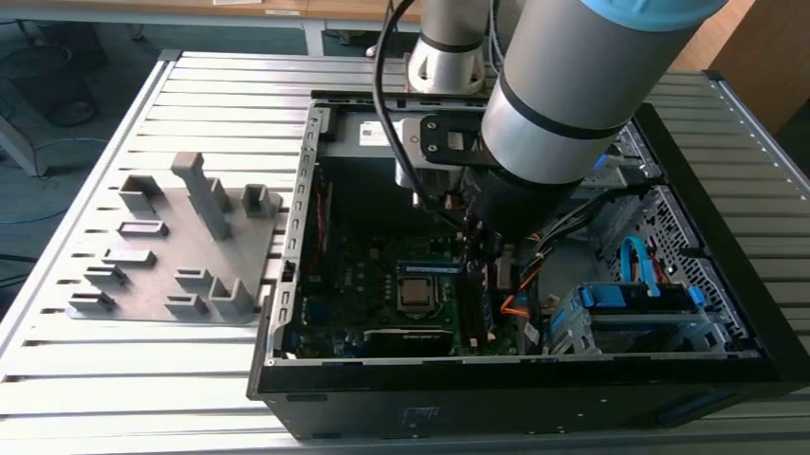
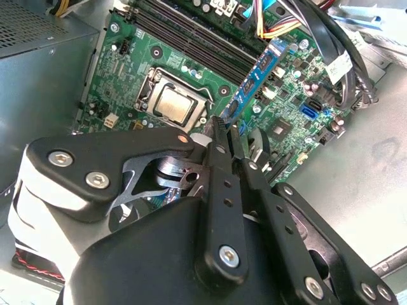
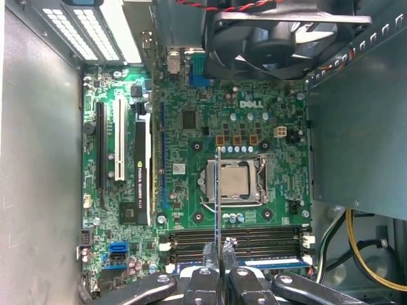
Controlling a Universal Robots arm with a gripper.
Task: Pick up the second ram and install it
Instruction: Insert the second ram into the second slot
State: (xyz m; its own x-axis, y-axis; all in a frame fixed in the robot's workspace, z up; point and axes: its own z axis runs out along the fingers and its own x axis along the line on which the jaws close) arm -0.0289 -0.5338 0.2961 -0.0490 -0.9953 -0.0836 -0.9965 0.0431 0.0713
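My gripper (image 2: 224,124) is shut on the second ram (image 2: 257,76), a slim blue-green stick with small black chips that juts out from between the black fingers. In the first wrist view the ram (image 3: 217,190) shows edge-on as a thin line running from the gripper (image 3: 219,243) over the processor socket (image 3: 232,181). It hangs above the motherboard, clear of the long dark memory slots (image 3: 254,236). A bluish strip (image 3: 273,262) lies along the slot nearest the gripper. In the exterior view the arm reaches down into the open computer case (image 1: 285,284).
A gray plate with holder blocks (image 1: 165,256) lies on the slatted table at the exterior view's left. Inside the case are a fan (image 3: 286,32), an expansion card (image 3: 143,165), loose cables (image 2: 331,44) and a drive cage with blue cables (image 1: 633,294).
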